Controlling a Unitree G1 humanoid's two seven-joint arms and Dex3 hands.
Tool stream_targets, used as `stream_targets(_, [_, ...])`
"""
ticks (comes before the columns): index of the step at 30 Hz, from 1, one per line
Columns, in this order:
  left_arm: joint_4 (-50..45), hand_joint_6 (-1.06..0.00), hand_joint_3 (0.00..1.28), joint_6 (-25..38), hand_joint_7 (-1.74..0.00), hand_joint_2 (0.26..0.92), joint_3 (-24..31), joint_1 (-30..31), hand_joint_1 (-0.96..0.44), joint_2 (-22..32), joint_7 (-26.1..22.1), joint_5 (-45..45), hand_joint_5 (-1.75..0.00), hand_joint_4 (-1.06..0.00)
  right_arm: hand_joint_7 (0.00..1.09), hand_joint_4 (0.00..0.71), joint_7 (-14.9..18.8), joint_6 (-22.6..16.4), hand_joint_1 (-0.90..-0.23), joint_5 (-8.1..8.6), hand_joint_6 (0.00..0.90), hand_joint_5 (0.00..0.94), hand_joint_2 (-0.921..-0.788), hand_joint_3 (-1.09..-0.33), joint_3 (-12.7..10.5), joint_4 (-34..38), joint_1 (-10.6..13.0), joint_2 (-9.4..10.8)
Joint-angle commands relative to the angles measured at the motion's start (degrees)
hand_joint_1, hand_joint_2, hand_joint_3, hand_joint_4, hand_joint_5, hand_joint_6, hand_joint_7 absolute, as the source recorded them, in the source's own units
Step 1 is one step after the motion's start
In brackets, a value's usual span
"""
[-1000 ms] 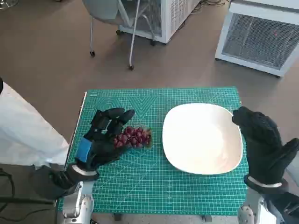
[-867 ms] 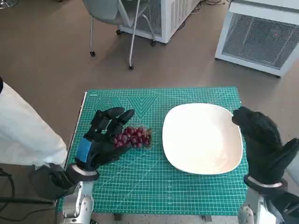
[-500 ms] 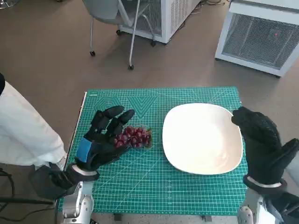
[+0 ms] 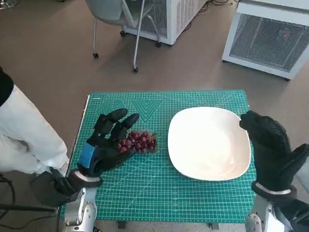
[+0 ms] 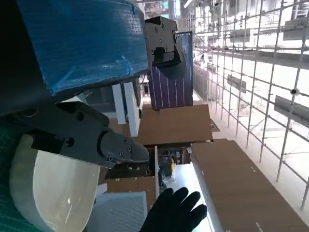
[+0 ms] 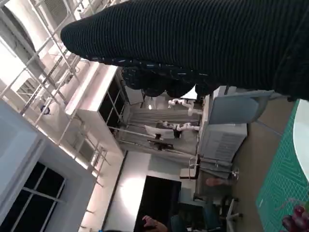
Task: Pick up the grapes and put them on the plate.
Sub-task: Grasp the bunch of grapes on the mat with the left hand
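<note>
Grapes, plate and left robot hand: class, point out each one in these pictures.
grapes [image 4: 138,142], head view, middle of the red bunch.
plate [image 4: 208,143], head view, bare white centre.
left robot hand [image 4: 104,143], head view, black palm area above the blue tape.

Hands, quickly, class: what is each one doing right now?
Left hand: open, fingers spread beside the grapes, not gripping them.
Right hand: open, holding nothing, at the plate edge.

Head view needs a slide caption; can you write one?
Left hand beside the grapes on the green mat; right hand at the empty white plate's edge.
</note>
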Motion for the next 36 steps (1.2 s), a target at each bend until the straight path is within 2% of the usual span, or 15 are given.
stream_targets(1, [0.0, -0.04, 0.11, -0.2, -0.80, 0.921, -0.1, 0.1, -0.16, 0.1, 0.2, 0.6, -0.49, -0.12, 0.89, 0.472, -0.7, 0.2, -0.419, -1.15, 0.219, 0.425, -0.921, -0.569, -0.1, 0.6, 1.2, -0.2])
stream_targets(19, [-0.1, -0.05, 0.10, -0.4, -0.79, 0.921, -0.3, 0.2, -0.16, 0.3, 0.2, 1.0, -0.48, -0.12, 0.89, 0.468, -0.6, 0.5, -0.419, -1.27, 0.226, 0.432, -0.921, -0.570, -0.3, 0.7, 0.9, -0.3])
stream_targets(25, [-0.5, -0.06, 0.09, -2.0, -0.74, 0.921, -0.4, 0.3, -0.19, 0.9, 1.6, 3.6, -0.35, -0.16, 0.88, 0.467, -0.5, 0.5, -0.419, -1.20, 0.227, 0.433, -0.921, -0.569, -0.3, 0.9, 0.8, -0.3])
stream_targets(27, [-1.0, -0.06, 0.08, -3.5, -0.69, 0.920, -0.8, 0.3, -0.20, 2.5, 4.0, 8.9, -0.28, -0.18, 0.88, 0.467, -0.5, 0.5, -0.419, -1.21, 0.228, 0.434, -0.921, -0.569, -0.3, 0.9, 0.7, -0.4])
stream_targets(30, [-3.7, -0.07, 0.05, -5.7, -0.51, 0.917, -2.0, 0.9, -0.25, 7.4, 11.1, 24.5, -0.14, -0.17, 0.88, 0.468, -0.5, 0.6, -0.419, -1.27, 0.229, 0.434, -0.921, -0.568, -0.3, 0.7, 0.8, -0.4])
stream_targets(33, [-8.4, -0.10, 0.02, -3.3, -0.28, 0.889, -3.1, 1.9, -0.31, 11.3, 16.7, 37.7, -0.04, -0.10, 0.88, 0.468, -0.6, 0.7, -0.419, -1.26, 0.230, 0.434, -0.921, -0.568, -0.3, 0.5, 0.9, -0.5])
stream_targets(36, [-13.3, -0.11, 0.01, 1.3, -0.15, 0.844, -4.1, 3.0, -0.34, 13.2, 19.2, 46.1, -0.01, -0.04, 0.88, 0.467, -0.6, 0.7, -0.419, -1.27, 0.231, 0.434, -0.921, -0.568, -0.3, 0.5, 0.9, -0.5])
